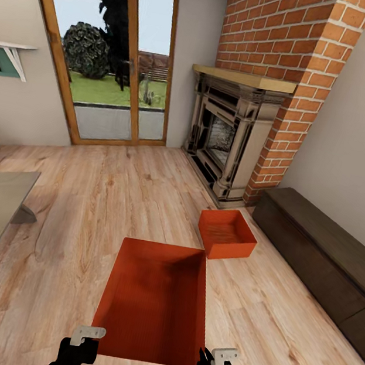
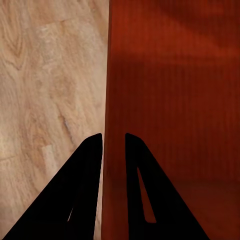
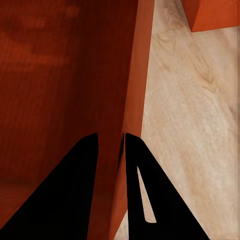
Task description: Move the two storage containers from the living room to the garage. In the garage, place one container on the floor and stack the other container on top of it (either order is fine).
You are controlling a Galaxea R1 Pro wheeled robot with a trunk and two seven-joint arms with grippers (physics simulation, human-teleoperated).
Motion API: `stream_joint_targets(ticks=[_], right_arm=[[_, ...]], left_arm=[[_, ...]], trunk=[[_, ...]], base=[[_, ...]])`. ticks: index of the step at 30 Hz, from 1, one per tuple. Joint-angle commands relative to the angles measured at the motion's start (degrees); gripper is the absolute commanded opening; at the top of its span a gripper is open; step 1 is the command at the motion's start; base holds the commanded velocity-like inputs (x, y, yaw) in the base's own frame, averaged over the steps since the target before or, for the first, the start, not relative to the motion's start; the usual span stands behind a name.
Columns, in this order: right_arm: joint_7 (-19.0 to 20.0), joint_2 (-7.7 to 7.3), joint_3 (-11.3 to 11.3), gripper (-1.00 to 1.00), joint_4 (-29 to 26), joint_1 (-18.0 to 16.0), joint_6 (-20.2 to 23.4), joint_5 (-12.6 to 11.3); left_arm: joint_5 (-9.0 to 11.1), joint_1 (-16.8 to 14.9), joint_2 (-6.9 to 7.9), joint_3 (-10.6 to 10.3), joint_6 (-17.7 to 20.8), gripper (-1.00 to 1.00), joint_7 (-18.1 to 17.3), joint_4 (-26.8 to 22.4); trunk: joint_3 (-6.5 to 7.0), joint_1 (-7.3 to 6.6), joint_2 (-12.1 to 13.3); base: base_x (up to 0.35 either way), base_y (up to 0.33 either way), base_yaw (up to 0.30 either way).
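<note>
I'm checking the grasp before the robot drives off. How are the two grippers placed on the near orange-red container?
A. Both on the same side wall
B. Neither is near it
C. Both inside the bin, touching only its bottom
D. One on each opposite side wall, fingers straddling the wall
D: the left gripper straddles one thin side wall of the near container, and the right gripper straddles the opposite wall.
</note>
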Motion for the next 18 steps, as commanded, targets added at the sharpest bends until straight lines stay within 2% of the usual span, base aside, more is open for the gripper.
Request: stream_joint_targets(ticks=[1,18], right_arm=[[0.50,-0.02,0.17,-1.00,0.15,-0.02,-0.15,0.08],[0.50,-0.02,0.17,-1.00,0.15,-0.02,-0.12,0.08]], left_arm=[[0.08,-0.04,0.06,0.13,-0.06,-1.00,0.72,-0.12],[0.08,-0.04,0.05,0.13,-0.06,-1.00,0.72,-0.14]], trunk=[[0.23,-0.23,0.39],[4.83,-3.96,7.21]], base=[[0.000,0.000,-0.080],[0.000,0.000,-0.080]])
